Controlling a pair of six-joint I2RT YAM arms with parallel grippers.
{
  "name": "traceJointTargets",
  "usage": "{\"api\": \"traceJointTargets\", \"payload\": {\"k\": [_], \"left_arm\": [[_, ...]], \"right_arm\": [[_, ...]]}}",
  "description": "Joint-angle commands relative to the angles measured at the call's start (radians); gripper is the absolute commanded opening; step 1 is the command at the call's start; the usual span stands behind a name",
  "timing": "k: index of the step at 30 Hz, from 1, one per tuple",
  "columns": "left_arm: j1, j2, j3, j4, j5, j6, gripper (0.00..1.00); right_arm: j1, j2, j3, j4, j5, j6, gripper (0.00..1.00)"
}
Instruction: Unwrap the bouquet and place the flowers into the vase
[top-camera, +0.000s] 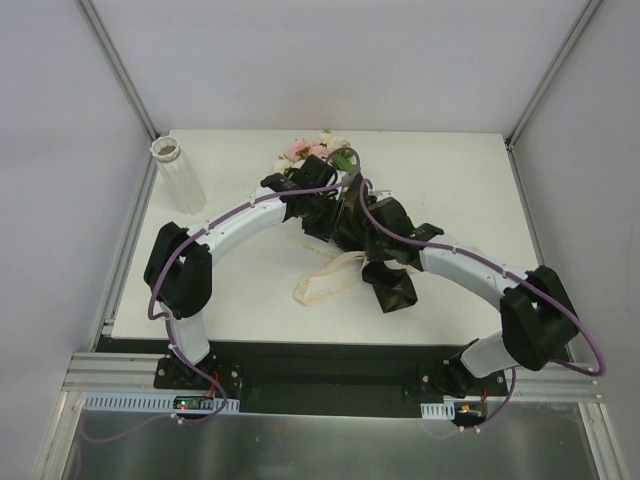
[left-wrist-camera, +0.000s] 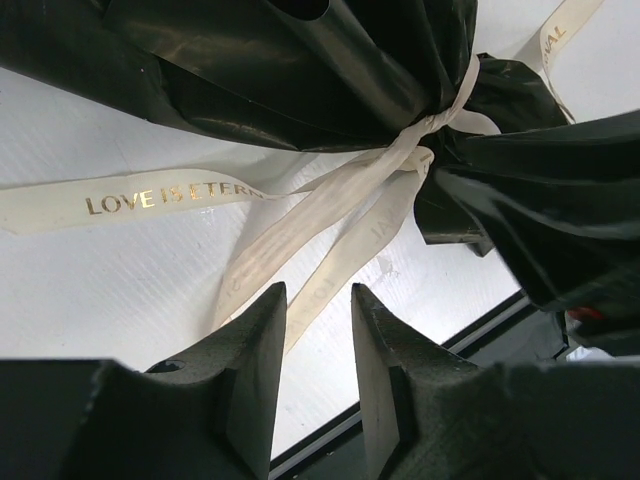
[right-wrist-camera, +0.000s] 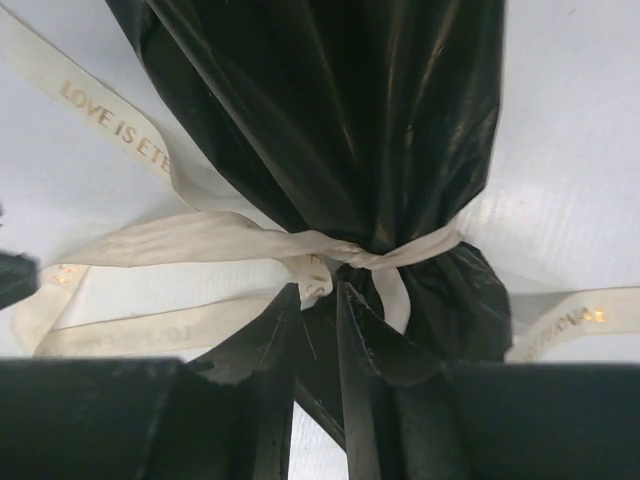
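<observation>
Two end effectors meet over the middle of the tabletop (top-camera: 450, 190), both at the tied neck of the bouquet (right-wrist-camera: 340, 120). The left end effector (left-wrist-camera: 318, 300) is released: its fingers (left-wrist-camera: 255, 345) stand a little apart, and a loose tail of the cream ribbon (left-wrist-camera: 330, 200) shows through the gap without being pinched. The right end effector (right-wrist-camera: 318, 295) has its tips set close together right at the knot (right-wrist-camera: 335, 255); the right wrist view does not show whether they are clenched on ribbon or paper.

The ribbon bears gold lettering and is knotted round the gathered black wrap (left-wrist-camera: 250, 60), with its free ends trailing on the tabletop toward the near edge. The bouquet lies on its side. The flowers (top-camera: 305, 150), pink and cream with green leaves, point toward the far edge, and the flared end of the wrap points toward the near edge. The vase (top-camera: 178, 175), white and ribbed, stands near the far left corner, well apart from the bouquet.
</observation>
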Motion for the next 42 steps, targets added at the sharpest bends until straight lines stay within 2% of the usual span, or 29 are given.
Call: {"api": "traceJointTargets", "payload": {"k": [1, 9, 14, 19, 22, 26, 30, 31, 32, 36, 38, 42], "left_arm": [[0.007, -0.056, -0.005, 0.003, 0.013, 0.02, 0.32], [0.009, -0.055, -0.005, 0.006, 0.033, 0.014, 0.33], [0.01, -0.058, -0.008, 0.009, 0.035, 0.014, 0.33], [0.013, -0.061, -0.009, 0.009, 0.031, 0.016, 0.34], [0.015, -0.053, -0.008, 0.014, 0.068, 0.02, 0.38], [0.013, -0.015, 0.003, 0.015, 0.165, 0.017, 0.41], [0.012, 0.019, 0.006, 0.02, 0.209, 0.011, 0.48], [0.01, 0.022, 0.004, 0.03, 0.215, 0.013, 0.54], [0.009, 0.021, 0.003, 0.035, 0.223, 0.014, 0.55], [-0.01, 0.004, -0.022, 0.095, 0.251, 0.04, 0.61], [-0.011, 0.02, -0.011, 0.112, 0.249, 0.019, 0.58], [-0.011, 0.094, 0.127, 0.115, 0.26, -0.085, 0.48]], "right_arm": [[0.013, 0.071, 0.049, 0.057, -0.011, 0.042, 0.24], [0.022, 0.117, 0.075, 0.016, 0.028, 0.083, 0.24], [0.031, 0.147, 0.046, 0.086, -0.121, 0.144, 0.24], [0.066, 0.138, 0.045, 0.114, -0.16, 0.163, 0.25], [0.069, 0.056, 0.031, 0.1, -0.095, 0.149, 0.26], [0.052, -0.004, 0.023, -0.004, 0.096, 0.175, 0.26], [0.019, -0.051, -0.048, -0.038, 0.178, 0.272, 0.24], [0.013, -0.059, -0.056, -0.033, 0.187, 0.29, 0.23], [0.006, -0.063, -0.066, -0.032, 0.204, 0.314, 0.23], [-0.02, -0.064, -0.076, -0.029, 0.216, 0.347, 0.18], [-0.02, -0.073, -0.102, -0.019, 0.227, 0.365, 0.14], [-0.03, -0.099, -0.197, 0.098, 0.201, 0.442, 0.08]]}}
